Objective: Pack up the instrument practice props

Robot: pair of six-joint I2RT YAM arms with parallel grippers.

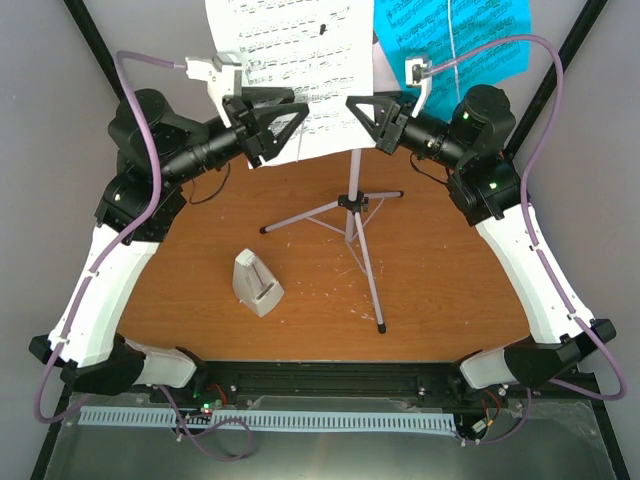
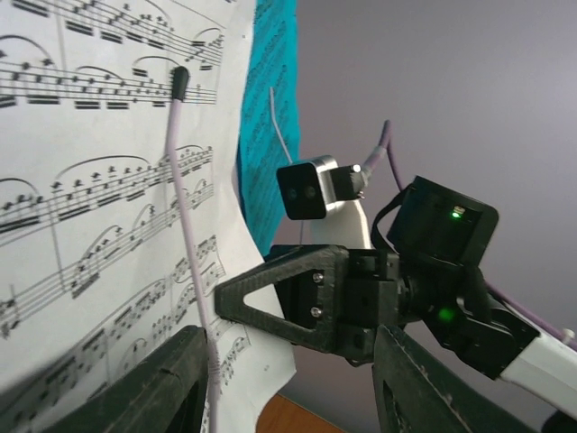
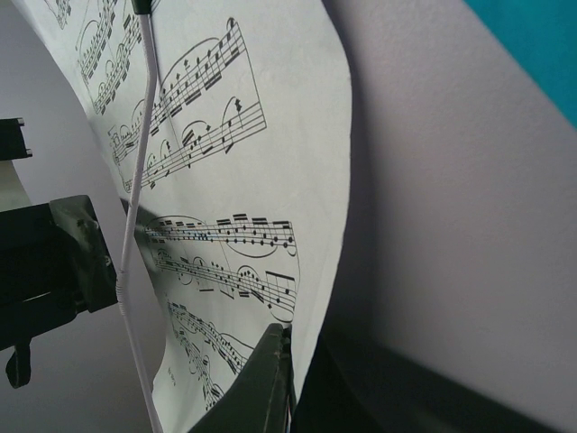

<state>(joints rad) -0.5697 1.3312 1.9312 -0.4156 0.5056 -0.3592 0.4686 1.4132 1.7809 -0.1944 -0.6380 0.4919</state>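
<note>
"Right wrist view first: is the right tool on anything?"

"Yes. Its jaws are pressed together, and the lower right edge of the white page runs into the seam between them. I read that as a pinch on the sheet."

"And the left tool?"

"The left wrist view has its two fingers standing well apart. The sheet's lower part shows between them and nothing is clamped, so I'd call it open."

"How will that sheet handle?"

"It's light and limp, and easy to crease or tear. It bows outward in the right wrist view. A thin holder wire lies across its face, so I judge it should be slid out from under that rather than tugged. The free side edges, low down, look like the place to hold it. The blue page hangs just beside it on the right."

"Where does all this sit?"

"The pages are up on the music stand. Its tripod feet are spread over the surface, one of them close to the near edge. The stand looks spindly, so a sideways pull might tip it. The metronome stands apart from it, left of centre and nearer the near edge."

"Arm pose?"

"Both arms rise from the near corners with their forearms turned inward. The wrists are roughly level, and the tools face each other across the white page."
</note>
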